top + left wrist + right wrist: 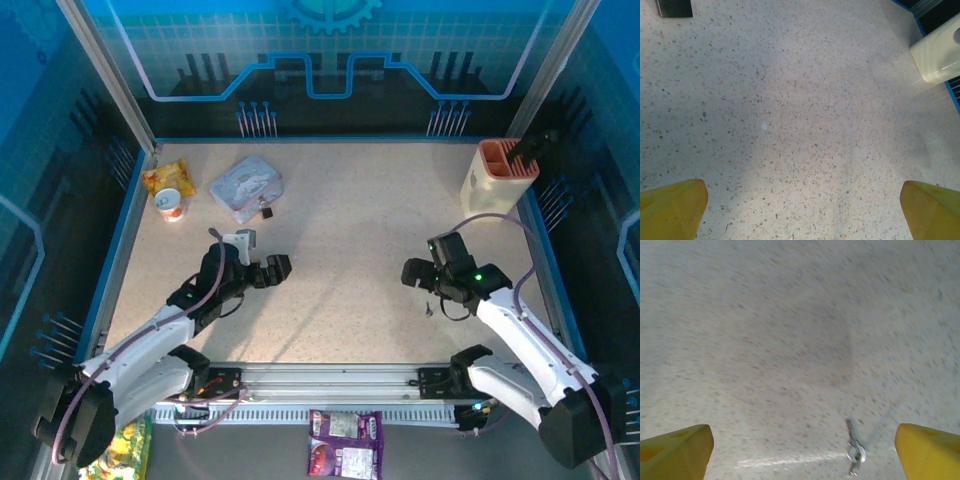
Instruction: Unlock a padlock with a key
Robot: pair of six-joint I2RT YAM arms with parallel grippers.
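The padlock (265, 211), tiny and dark, lies at the back left against the near right corner of a flat grey-blue tin (244, 186). The key (428, 307) is a thin sliver on the table at right; in the right wrist view the key (856, 452) lies flat with a small ring on it. My right gripper (415, 272) (802, 455) hovers over the key, open, with the key nearer its right yellow fingertip (930, 452). My left gripper (272, 270) (802, 210) stands open over bare table, well in front of the padlock, with nothing between its fingers (670, 207).
A white holder (498, 175) (940, 52) with an orange rim stands at the back right. A yellow snack packet (163, 179) and a small cup (172, 206) lie at the back left. A blue rim (122, 250) borders the table.
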